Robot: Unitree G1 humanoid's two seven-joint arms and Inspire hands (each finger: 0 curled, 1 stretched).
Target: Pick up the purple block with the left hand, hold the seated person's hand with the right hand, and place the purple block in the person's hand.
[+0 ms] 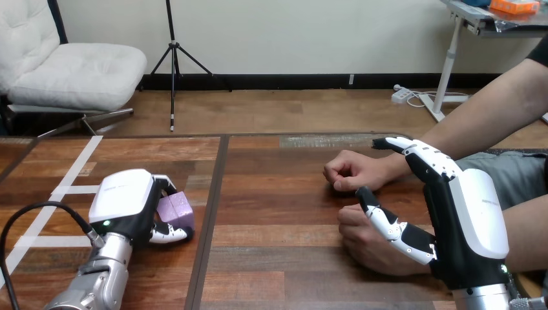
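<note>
At the left of the desk (278, 194), the purple block (176, 208), wrapped by the left robot hand (126, 203): fingers curled over its top and far side, thumb tucked against its near lower edge, so clenched on the block. Just right of the palm, then, and inside the grasp. Hard to tell whether resting on the wood or raised a hair off it. Underside hidden by the thumb and left face by the palm, so no long axis to call; roughly cube-like from what shows. Well apart to the right, across bare wood, two hands of the seated person. Farther back, the person's far hand (352, 171), closed in a loose fist on the desk. Nearer, the person's near hand (368, 248), lying low, partly covered by the thumb of the right robot hand (475, 219), fingers bent and pointing left across the desk, released, wrapped round nothing. Thumb over or touching that near hand, no telling which, and no curl round it. Palm of the near hand up or down: hidden. For the coming move, likely an opening of the left robot hand, with the right robot hand much the closer of the two to the person.
</note>
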